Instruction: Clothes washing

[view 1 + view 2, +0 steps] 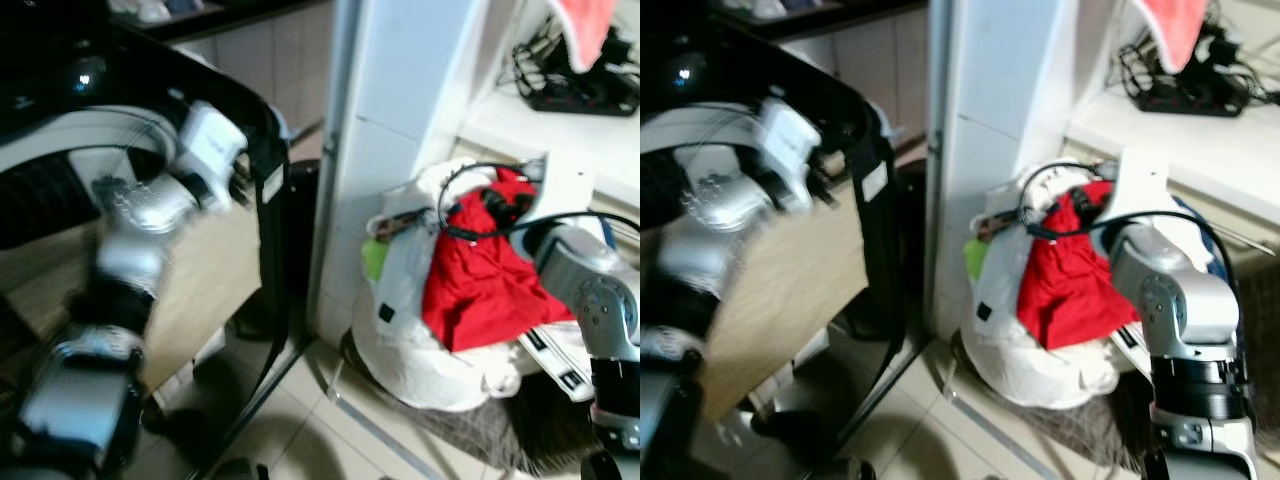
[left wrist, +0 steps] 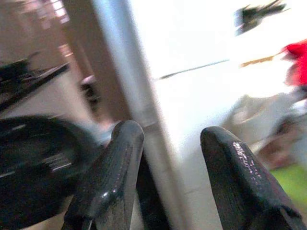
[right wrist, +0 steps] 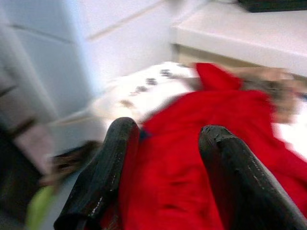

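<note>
A red garment point(image 1: 480, 280) lies on top of a white laundry heap point(image 1: 420, 350) on a dark cushioned seat, beside a white pillar. My right gripper point(image 3: 169, 128) is open just above the red garment, and red cloth shows between and behind its fingers. At the left stands the black washing machine point(image 1: 60, 90) with a pale ring at its front. My left arm point(image 1: 150, 210) is raised in front of it. The left gripper point(image 2: 171, 134) is open and empty, near the machine's black edge point(image 1: 265, 170). The views are blurred.
The white pillar point(image 1: 390, 150) stands between the machine and the heap. A white ledge point(image 1: 520, 130) at the back right carries a black power strip with cables point(image 1: 585, 90), and a pink cloth point(image 1: 585, 25) hangs above it. A dark cushioned seat with a metal frame stands under the heap on the tiled floor point(image 1: 300, 420).
</note>
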You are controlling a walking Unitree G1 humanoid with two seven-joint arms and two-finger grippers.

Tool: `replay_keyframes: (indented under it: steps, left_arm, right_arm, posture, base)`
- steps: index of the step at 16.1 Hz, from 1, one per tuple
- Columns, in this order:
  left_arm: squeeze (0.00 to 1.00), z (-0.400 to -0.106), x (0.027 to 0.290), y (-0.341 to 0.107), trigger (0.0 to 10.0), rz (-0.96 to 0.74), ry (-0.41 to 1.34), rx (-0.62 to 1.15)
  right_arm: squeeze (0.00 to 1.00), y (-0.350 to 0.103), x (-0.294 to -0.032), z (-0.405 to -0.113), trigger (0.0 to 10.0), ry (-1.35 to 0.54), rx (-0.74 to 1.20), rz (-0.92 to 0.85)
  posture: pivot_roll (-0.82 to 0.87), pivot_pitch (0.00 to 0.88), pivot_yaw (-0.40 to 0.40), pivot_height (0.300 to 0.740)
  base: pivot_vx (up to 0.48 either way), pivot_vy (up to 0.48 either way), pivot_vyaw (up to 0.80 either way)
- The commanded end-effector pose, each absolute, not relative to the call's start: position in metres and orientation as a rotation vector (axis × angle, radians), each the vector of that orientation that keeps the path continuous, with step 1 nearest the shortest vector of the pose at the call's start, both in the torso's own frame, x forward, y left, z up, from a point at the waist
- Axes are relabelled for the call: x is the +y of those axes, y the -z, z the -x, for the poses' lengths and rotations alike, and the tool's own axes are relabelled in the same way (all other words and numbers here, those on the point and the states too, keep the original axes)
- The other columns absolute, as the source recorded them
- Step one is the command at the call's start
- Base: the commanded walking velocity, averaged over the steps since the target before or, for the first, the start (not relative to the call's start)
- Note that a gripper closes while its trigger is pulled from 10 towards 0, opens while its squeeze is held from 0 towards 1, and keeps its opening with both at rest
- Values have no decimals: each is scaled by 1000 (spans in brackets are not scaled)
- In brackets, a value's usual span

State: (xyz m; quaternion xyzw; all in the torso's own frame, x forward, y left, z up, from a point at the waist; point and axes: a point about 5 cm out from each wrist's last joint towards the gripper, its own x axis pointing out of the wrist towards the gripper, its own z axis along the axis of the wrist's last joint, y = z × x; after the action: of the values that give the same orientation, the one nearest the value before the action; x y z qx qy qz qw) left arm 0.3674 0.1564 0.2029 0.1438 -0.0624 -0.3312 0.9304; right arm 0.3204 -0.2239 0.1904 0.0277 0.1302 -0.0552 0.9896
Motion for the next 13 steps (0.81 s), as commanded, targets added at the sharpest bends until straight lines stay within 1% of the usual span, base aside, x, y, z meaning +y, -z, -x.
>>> replay_keyframes:
  steps: [1,2,4,6,7,10,11,13]
  left_arm:
    - [0,-357,134,-214,10000,-246,756,-223]
    - [0,-346,116,-206,10000,-199,822,-233]
    - [0,-330,98,-197,10000,-144,892,-206]
    - [0,-311,86,-194,10000,-69,966,-190]
    - [0,-307,84,-194,10000,-58,984,-186]
    - [0,-287,75,-188,10000,-29,1096,-133]
    - [0,-284,73,-187,10000,-25,1099,-124]
    - [0,-280,71,-187,10000,-23,1127,-92]
  right_arm:
    - [1000,-186,-240,-322,10000,212,256,-45]
    - [1000,-178,-247,-325,10000,262,271,-36]
    - [1000,-166,-252,-331,10000,275,298,-47]
    - [1000,-152,-251,-337,10000,217,322,-85]
    - [1000,-149,-250,-338,10000,204,321,-97]
    - [1000,-126,-254,-341,10000,209,395,-57]
    - [0,-117,-254,-341,10000,206,432,-59]
    - [0,-101,-250,-340,10000,165,506,-104]
  posture:
    - [-104,0,-15,740]
    - [-107,0,-11,740]
    - [-108,0,-10,740]
    - [-108,0,-10,740]
    - [-108,0,-10,740]
    - [-96,0,-18,740]
    - [-96,0,-18,740]
    - [-92,0,-21,740]
  base:
    - [0,0,0]
    - [0,0,0]
    - [0,0,0]
    - [0,0,0]
    - [0,0,0]
    - [0,0,0]
    - [0,0,0]
    - [0,0,0]
